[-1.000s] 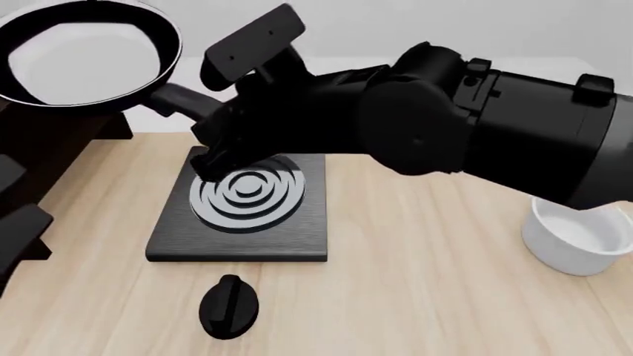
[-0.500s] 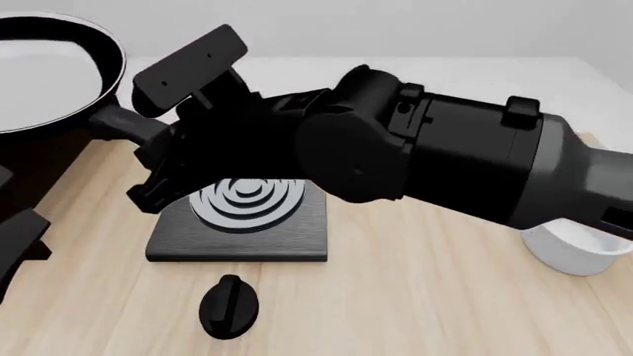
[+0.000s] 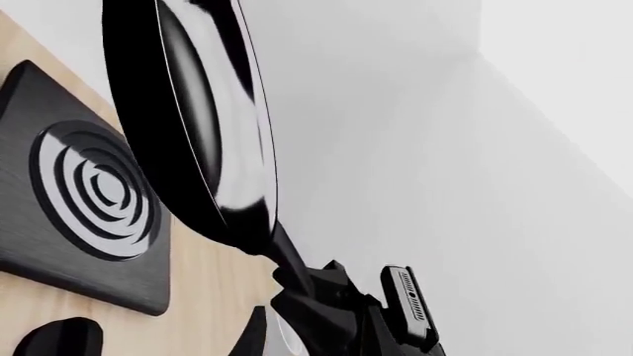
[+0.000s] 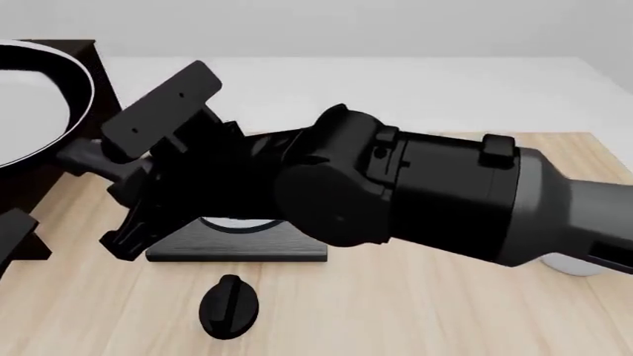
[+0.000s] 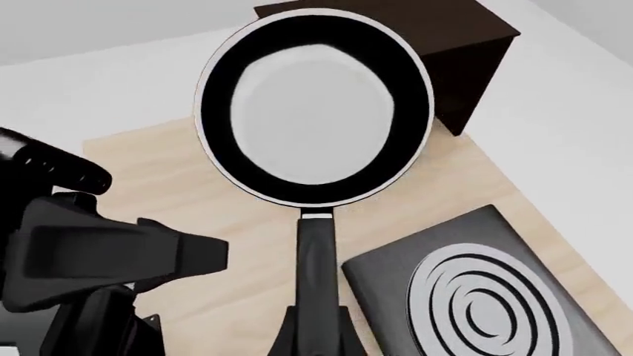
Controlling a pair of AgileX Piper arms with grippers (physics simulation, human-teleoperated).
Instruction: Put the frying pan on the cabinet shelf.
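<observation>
The frying pan [image 4: 25, 104] is a round black pan with a pale glossy inside, held in the air at the far left, above the dark cabinet shelf [image 4: 84, 52]. My right gripper [image 4: 121, 178] is shut on the end of its long handle [image 5: 316, 252]. In the right wrist view the pan [image 5: 316, 119] hangs level, with the cabinet [image 5: 465, 44] partly beneath it. From the left wrist view the pan [image 3: 198, 126] is seen edge-on. My left gripper [image 4: 15, 237] sits low at the left edge, open and holding nothing.
Mostly under the right arm lies the black stove plate [image 4: 237, 243] with silver rings [image 5: 485, 297]. A black knob [image 4: 230, 305] lies in front of it. Behind the arm at the right, a sliver of the white bowl [image 4: 568, 263] shows.
My right arm has swung left with the pan, which now sits further over the cabinet and partly out of frame. The arm now covers most of the stove plate and the bowl.
</observation>
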